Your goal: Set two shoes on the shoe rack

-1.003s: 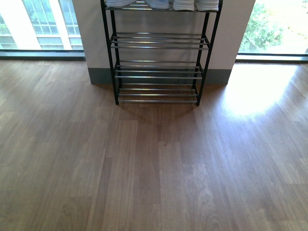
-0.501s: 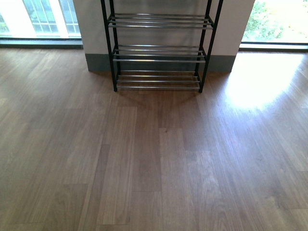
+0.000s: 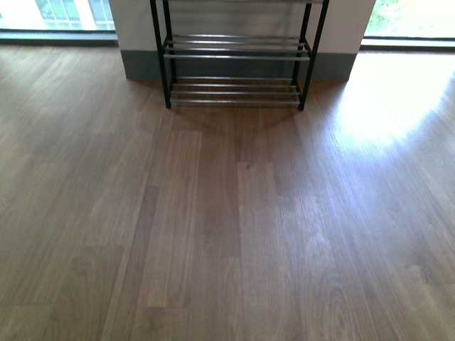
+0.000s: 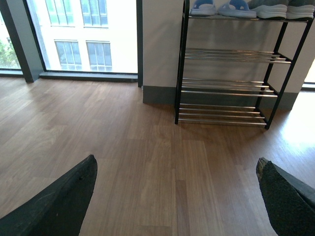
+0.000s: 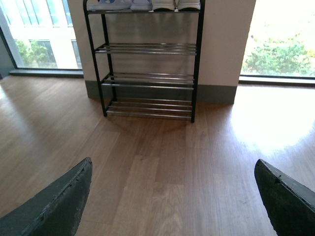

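The shoe rack (image 3: 234,57) stands against a white wall pillar; the front view shows only its two lowest chrome-bar shelves, both bare. The left wrist view shows the whole rack (image 4: 229,88) with pale blue slide sandals (image 4: 221,7) and grey sneakers (image 4: 280,10) on its top shelf. The right wrist view shows the rack (image 5: 147,64) with the same shoes (image 5: 147,5) cut off at the top edge. My left gripper (image 4: 177,196) and right gripper (image 5: 172,196) are open and empty above bare floor, well short of the rack. Neither gripper shows in the front view.
Brown wooden plank floor (image 3: 227,234) stretches from me to the rack. Floor-length windows (image 4: 83,34) flank the pillar (image 5: 226,44) on both sides. A bright sun patch (image 3: 391,92) lies on the floor right of the rack.
The front view has tilted downward: the rack has slid up the picture, its top shelf with the shoes has left the frame, and more floor shows.
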Controlling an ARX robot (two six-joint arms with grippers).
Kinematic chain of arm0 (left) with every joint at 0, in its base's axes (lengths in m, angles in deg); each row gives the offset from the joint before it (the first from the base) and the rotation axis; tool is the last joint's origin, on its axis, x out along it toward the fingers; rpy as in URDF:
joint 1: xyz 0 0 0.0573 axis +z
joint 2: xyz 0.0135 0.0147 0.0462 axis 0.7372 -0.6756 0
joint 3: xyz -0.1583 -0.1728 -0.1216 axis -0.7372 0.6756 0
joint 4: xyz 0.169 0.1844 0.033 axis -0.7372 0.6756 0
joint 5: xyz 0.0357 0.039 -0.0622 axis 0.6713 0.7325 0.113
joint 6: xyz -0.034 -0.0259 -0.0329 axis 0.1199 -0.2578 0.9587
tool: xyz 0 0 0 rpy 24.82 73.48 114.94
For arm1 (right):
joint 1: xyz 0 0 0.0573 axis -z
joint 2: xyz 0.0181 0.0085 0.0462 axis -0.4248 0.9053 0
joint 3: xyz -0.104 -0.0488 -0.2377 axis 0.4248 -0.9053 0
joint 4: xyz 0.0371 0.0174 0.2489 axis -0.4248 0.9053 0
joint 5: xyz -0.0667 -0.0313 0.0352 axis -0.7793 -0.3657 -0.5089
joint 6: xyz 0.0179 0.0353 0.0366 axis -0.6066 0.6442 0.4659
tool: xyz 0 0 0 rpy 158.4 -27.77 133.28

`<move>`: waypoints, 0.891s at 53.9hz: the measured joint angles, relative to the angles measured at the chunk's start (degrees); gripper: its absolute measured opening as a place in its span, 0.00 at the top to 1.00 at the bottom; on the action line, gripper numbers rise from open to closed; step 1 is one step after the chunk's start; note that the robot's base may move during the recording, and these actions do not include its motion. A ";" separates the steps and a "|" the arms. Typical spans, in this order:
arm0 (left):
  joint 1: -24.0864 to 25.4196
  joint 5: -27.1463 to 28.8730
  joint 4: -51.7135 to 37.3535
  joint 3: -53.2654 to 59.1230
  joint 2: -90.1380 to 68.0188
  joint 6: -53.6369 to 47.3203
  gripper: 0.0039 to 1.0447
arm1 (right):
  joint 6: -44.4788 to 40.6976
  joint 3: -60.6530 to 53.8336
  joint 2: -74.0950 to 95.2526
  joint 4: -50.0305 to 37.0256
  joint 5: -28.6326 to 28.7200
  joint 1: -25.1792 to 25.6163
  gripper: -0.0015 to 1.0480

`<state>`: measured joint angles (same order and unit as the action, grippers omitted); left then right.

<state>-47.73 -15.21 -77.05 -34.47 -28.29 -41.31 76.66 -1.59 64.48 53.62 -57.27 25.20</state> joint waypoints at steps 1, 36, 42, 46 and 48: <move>0.00 0.00 0.00 -0.02 0.00 0.00 0.09 | 0.00 0.00 0.00 0.00 0.00 0.00 0.09; 0.00 0.00 0.00 -0.02 0.00 0.00 0.09 | 0.00 0.00 0.00 0.00 0.00 0.00 0.09; 0.00 0.00 0.00 0.00 0.00 0.00 0.09 | 0.00 0.00 0.00 0.00 0.00 0.00 0.09; 0.00 0.00 0.00 -0.02 0.00 0.00 0.09 | 0.00 0.00 0.00 0.00 0.00 0.00 0.09; 0.00 0.00 0.00 -0.02 0.00 0.00 0.09 | 0.00 0.00 0.00 0.00 0.00 0.00 0.09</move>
<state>-47.73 -15.21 -77.05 -34.50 -28.29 -41.31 76.66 -1.59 64.48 53.62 -57.27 25.20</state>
